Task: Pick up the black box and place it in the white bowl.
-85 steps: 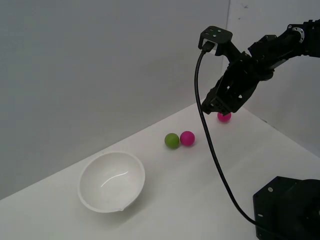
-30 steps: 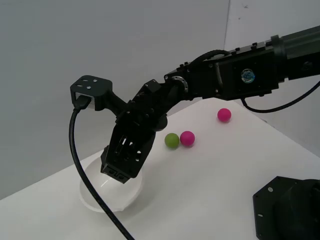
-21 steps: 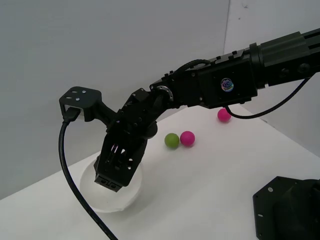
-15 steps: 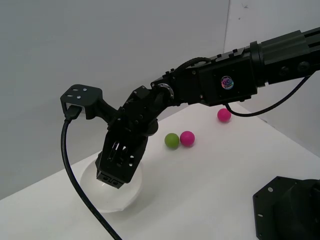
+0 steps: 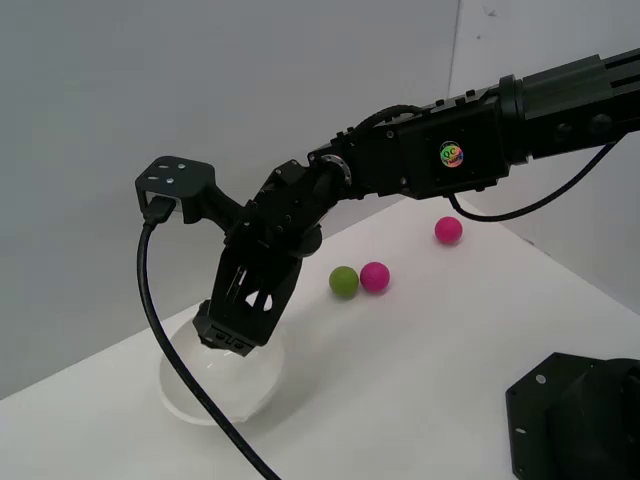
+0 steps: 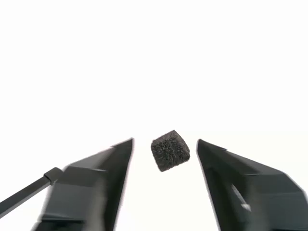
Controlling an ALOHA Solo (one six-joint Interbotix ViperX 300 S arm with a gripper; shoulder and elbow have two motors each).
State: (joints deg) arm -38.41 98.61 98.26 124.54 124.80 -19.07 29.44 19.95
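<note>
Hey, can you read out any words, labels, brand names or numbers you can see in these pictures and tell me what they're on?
Round multicoloured sticker on the arm's forearm: it carries lettering, too small and blurred to read.
Black box, white bowl, the balls and the hand: no text visible.
Nothing else in either view can be read.

No readable text shows in either view. The only marking is a small round multicoloured sticker (image 5: pixel 451 156) on the black arm (image 5: pixel 480 140), just above the farthest pink ball (image 5: pixel 448 230); its lettering is too small to make out.
</note>
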